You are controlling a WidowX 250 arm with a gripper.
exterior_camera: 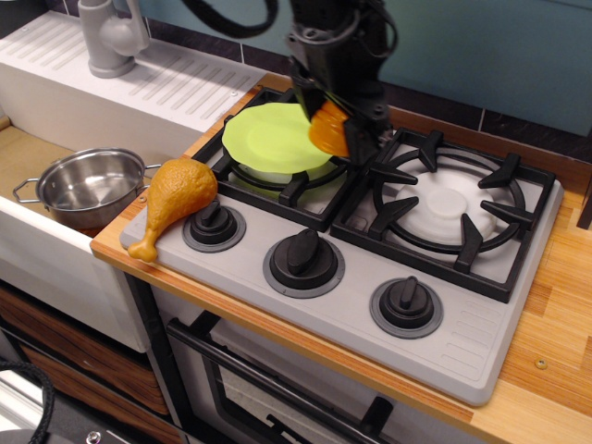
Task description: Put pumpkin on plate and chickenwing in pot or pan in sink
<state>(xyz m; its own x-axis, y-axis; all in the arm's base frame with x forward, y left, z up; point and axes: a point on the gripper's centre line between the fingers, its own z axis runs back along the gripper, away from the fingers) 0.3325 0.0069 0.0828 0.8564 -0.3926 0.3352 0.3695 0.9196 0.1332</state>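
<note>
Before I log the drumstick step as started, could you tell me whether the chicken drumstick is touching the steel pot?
Apart. The only view shows the chicken drumstick lying on the stove's front-left corner, while the steel pot sits in the sink.

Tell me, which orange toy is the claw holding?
The ribbed pumpkin, gripped by the claw over the green plate. The drumstick lies untouched beside the knobs.
</note>
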